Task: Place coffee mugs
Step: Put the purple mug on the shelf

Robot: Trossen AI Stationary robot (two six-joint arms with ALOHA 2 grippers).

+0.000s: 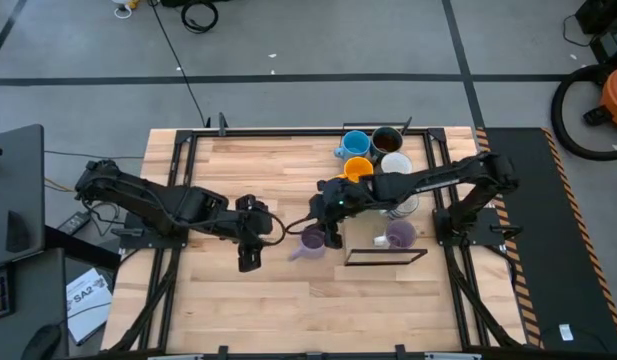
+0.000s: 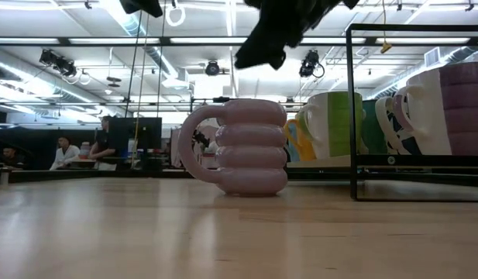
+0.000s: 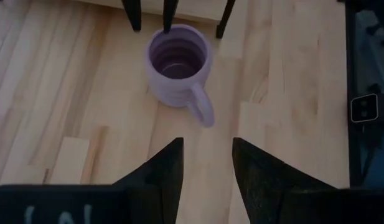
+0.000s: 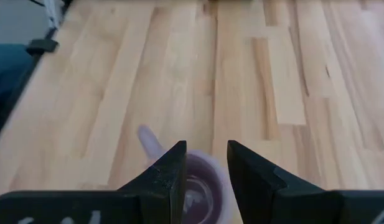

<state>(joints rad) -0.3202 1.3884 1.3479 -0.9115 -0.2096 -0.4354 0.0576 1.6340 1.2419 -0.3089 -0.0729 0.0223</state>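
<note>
A ribbed pale purple mug (image 1: 311, 241) stands upright on its base on the wooden table, its handle (image 3: 201, 107) turned toward my left gripper. My right gripper (image 2: 263, 53) hangs open just above the mug (image 2: 246, 147) without touching it; the mug's rim shows between its fingers in the right wrist view (image 4: 201, 186). My left gripper (image 3: 207, 155) is open and empty, to the mug's left (image 1: 263, 232). Blue (image 1: 355, 144), dark brown (image 1: 386, 139), orange-yellow (image 1: 358, 168), white (image 1: 395, 164), green (image 2: 337, 124) and a second purple mug (image 1: 400, 235) stand around the rack.
A black wire-frame rack (image 1: 385, 258) stands right of the purple mug, with mugs on and behind it (image 2: 424, 108). Bare wood lies toward the table's near edge (image 1: 318, 310) and the far left. People sit in the room beyond (image 2: 66, 151).
</note>
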